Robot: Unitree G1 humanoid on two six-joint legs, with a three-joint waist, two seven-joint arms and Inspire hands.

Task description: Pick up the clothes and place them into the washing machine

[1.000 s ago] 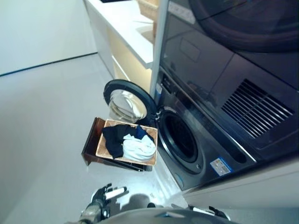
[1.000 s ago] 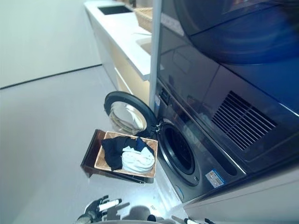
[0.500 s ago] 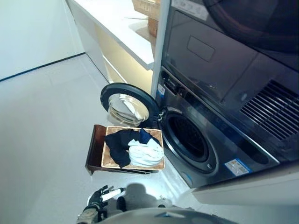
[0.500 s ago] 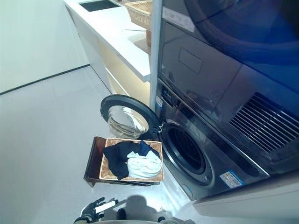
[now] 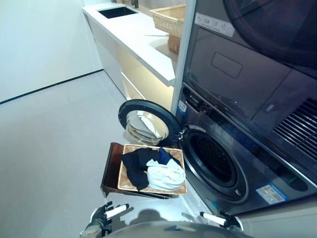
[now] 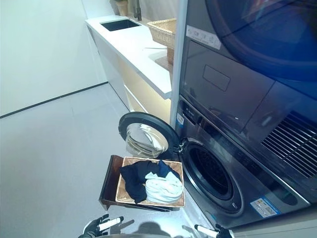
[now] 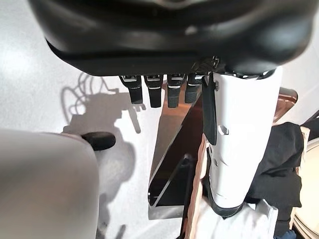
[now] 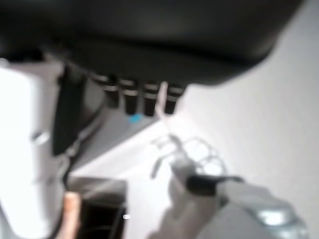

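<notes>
A dark navy garment (image 5: 137,166) and a white garment (image 5: 166,175) lie heaped in a flat wicker tray (image 5: 123,179). The tray rests on a dark wooden stand (image 5: 111,166) on the floor. Right beside it the washing machine's drum (image 5: 216,159) gapes, its round door (image 5: 147,124) swung wide behind the tray. My left hand (image 5: 104,214) hangs low, nearer than the stand, open and empty, with its white thumb (image 7: 239,139) pointing towards the clothes (image 7: 279,159). My right hand (image 5: 221,219) is also low, in front of the machine, open and holding nothing.
A dryer (image 5: 257,34) is stacked above the washer. A white counter (image 5: 136,34) with a sink and a wicker basket (image 5: 171,17) runs along the wall behind. Grey floor (image 5: 49,139) spreads to the left of the stand.
The whole picture has shifted, so the camera has moved. The tray and clothes lie as before. Both hands stay low and empty.
</notes>
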